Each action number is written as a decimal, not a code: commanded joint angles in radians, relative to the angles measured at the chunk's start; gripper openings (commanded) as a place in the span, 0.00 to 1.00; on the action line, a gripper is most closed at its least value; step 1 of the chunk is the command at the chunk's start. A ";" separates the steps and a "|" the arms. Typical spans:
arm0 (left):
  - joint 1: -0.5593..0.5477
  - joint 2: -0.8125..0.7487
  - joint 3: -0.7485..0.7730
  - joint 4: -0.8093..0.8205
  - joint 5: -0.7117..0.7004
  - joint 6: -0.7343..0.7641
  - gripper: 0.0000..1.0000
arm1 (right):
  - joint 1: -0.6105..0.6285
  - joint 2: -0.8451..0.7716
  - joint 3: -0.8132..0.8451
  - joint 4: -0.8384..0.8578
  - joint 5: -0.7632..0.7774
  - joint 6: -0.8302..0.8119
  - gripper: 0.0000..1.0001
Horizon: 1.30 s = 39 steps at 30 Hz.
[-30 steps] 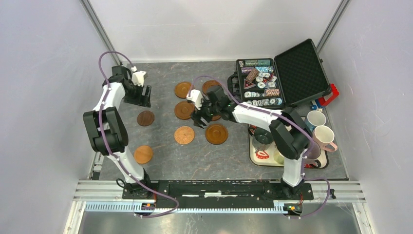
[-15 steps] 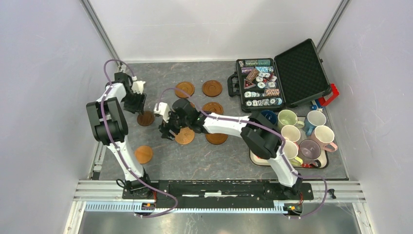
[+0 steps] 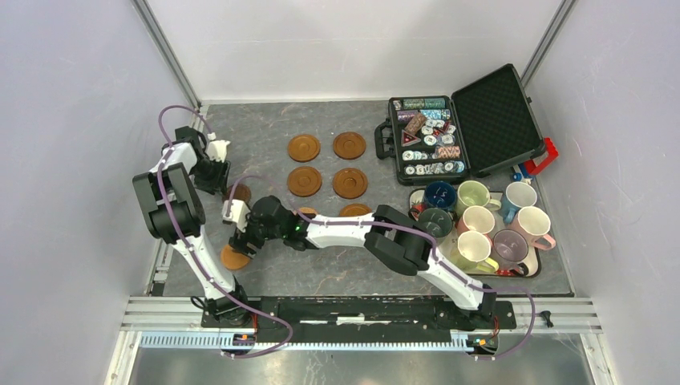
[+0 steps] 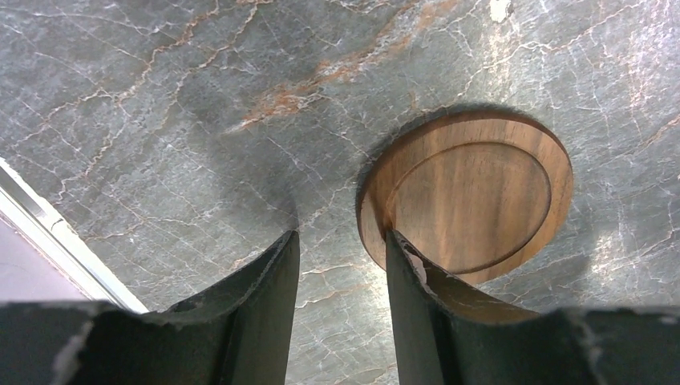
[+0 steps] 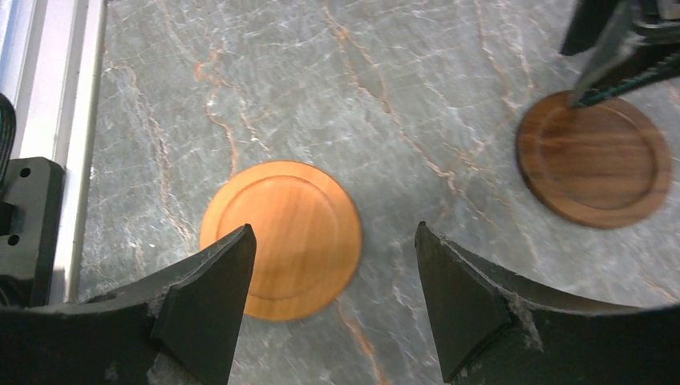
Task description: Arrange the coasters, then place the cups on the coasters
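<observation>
Right arm (image 3: 353, 228) has swung left; jaws now over orange coaster (image 5: 281, 237).

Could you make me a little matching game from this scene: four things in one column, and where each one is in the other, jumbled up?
Things:
1. left hand
2. right hand
3. mugs
4. poker chips

Places:
A. inside the open black case
B. over the light orange coaster
C. at the dark brown coaster, by its rim
D. clustered on the right side of the table

Pairs: 1-C, 2-B, 3-D, 4-A
</observation>
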 commanded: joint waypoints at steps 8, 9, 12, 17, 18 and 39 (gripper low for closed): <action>0.022 -0.008 -0.007 -0.043 0.007 0.078 0.52 | 0.040 0.057 0.018 0.017 0.062 -0.083 0.74; 0.022 -0.012 -0.008 -0.043 0.007 0.081 0.52 | 0.039 0.054 0.010 0.004 0.066 -0.093 0.72; 0.023 -0.026 -0.011 -0.046 0.023 0.089 0.53 | 0.039 0.039 -0.016 -0.050 0.071 -0.127 0.68; 0.022 -0.061 -0.009 -0.053 0.113 0.095 0.61 | 0.031 -0.027 -0.105 -0.111 0.073 -0.140 0.61; 0.022 -0.062 -0.003 -0.053 0.126 0.095 0.62 | 0.028 -0.044 -0.130 -0.118 0.072 -0.140 0.60; -0.006 -0.046 -0.111 -0.125 0.153 0.289 0.57 | -0.073 -0.333 -0.504 -0.379 -0.044 -0.340 0.53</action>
